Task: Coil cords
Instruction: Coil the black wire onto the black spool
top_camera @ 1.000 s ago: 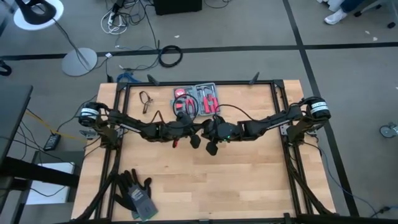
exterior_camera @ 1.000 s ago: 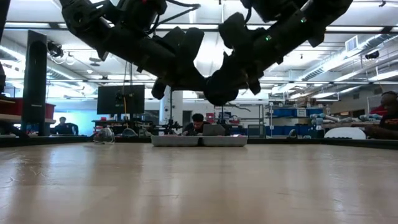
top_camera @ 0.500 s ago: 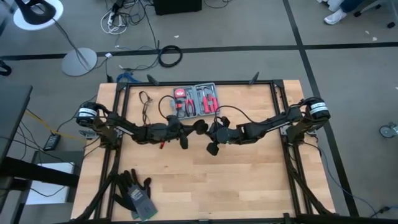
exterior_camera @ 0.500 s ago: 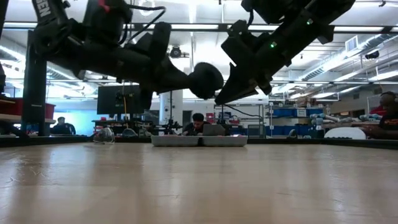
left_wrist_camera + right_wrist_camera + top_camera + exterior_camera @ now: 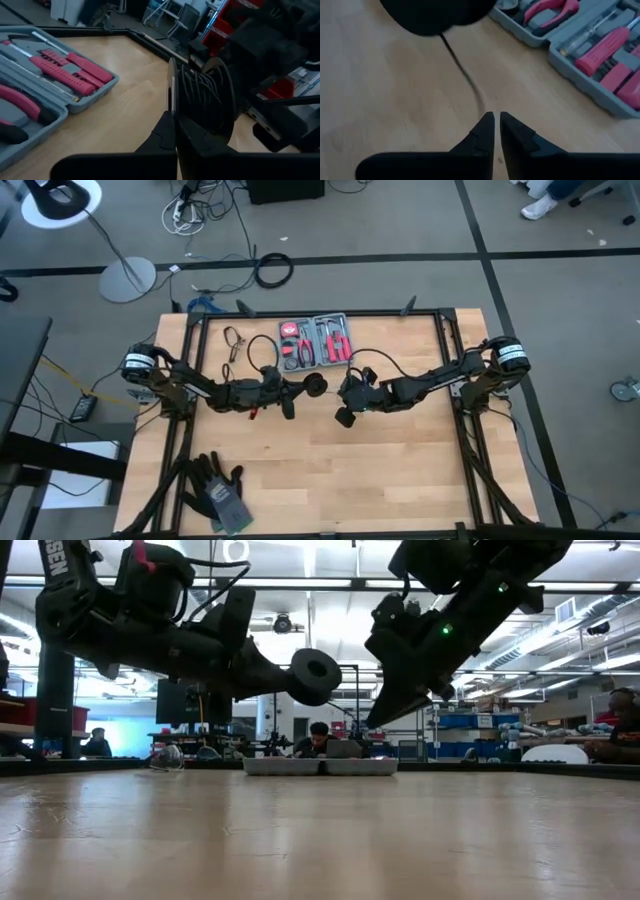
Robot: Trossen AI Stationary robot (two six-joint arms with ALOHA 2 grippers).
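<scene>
Here, midway over the table (image 5: 400, 470), both arms are meeting above the boards, neither touching the wood. The left gripper (image 5: 174, 131) is pinching the rim of a round black spool (image 5: 202, 100), fingers pressed together on its flange, holding it up in the air so the disc faces the other arm; in the low view the spool (image 5: 314, 677) is hanging well above the tabletop. The cord (image 5: 200, 92) is lying in wraps around the spool's core, and a loose stretch of it (image 5: 462, 75) is trailing down from the spool past the right gripper (image 5: 495, 125). That gripper's fingers are standing a sliver apart and gripping nothing, the cord passing just beside their tips. Likely the left arm is keeping the spool aloft so the right one has room to carry the slack around it. The tool kit (image 5: 316, 342) is sitting open at the far edge, near but apart from the work.
</scene>
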